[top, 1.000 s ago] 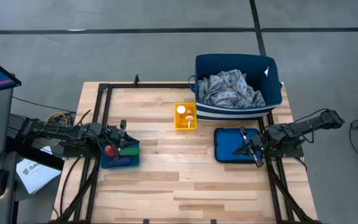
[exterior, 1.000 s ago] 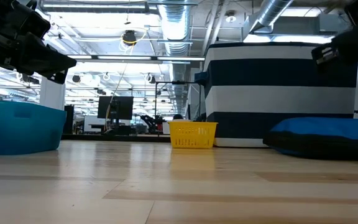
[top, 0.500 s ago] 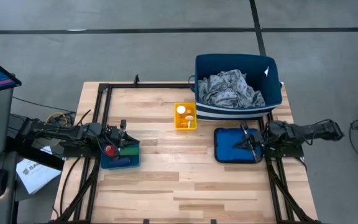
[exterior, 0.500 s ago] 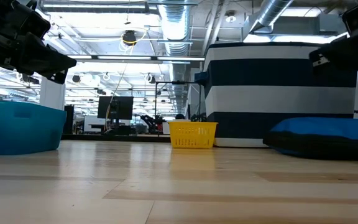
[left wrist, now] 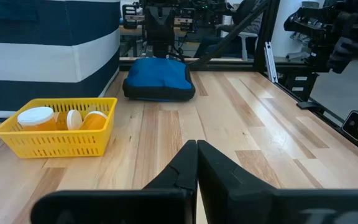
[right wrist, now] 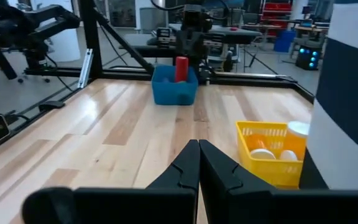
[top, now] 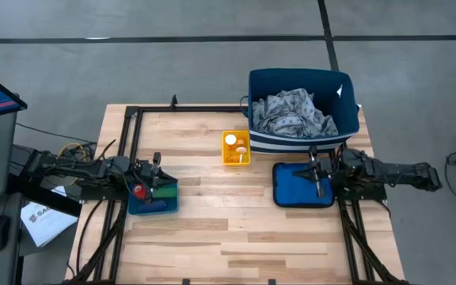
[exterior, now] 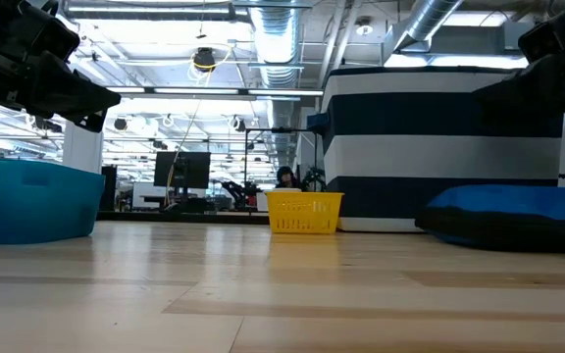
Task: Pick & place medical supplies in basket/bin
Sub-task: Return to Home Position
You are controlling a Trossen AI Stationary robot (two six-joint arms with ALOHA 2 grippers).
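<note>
Look down from the high view. Your left claw (left wrist: 196,145) sits at the middle left of the frame, over the small blue tray (top: 153,208) at the left edge of the tabletop (top: 212,229). Its two fingers are pressed tight together, and it holds nothing. A red cylinder (top: 139,191) stands up in that tray, just beside the claw.

Your right claw (right wrist: 198,144) is at the middle right of the frame, over the right end of a blue pad (top: 293,192). Its fingers are pressed tight together too, with nothing between them. The right arm lies out flat and reaches past the right edge of the tabletop.

The yellow bin (top: 236,162) is near the top middle of the tabletop. The orange pill bottles (top: 231,140) with white caps lie inside it.

The blue and white bin (top: 299,143) is at the upper right, just beside the yellow bin and just above the blue pad. The big grey patterned cloth (top: 295,113) is bunched up inside it and fills most of it.

In the low view the yellow bin shows in the middle of the frame, and a person (exterior: 286,176) shows far back in the room behind it.
</note>
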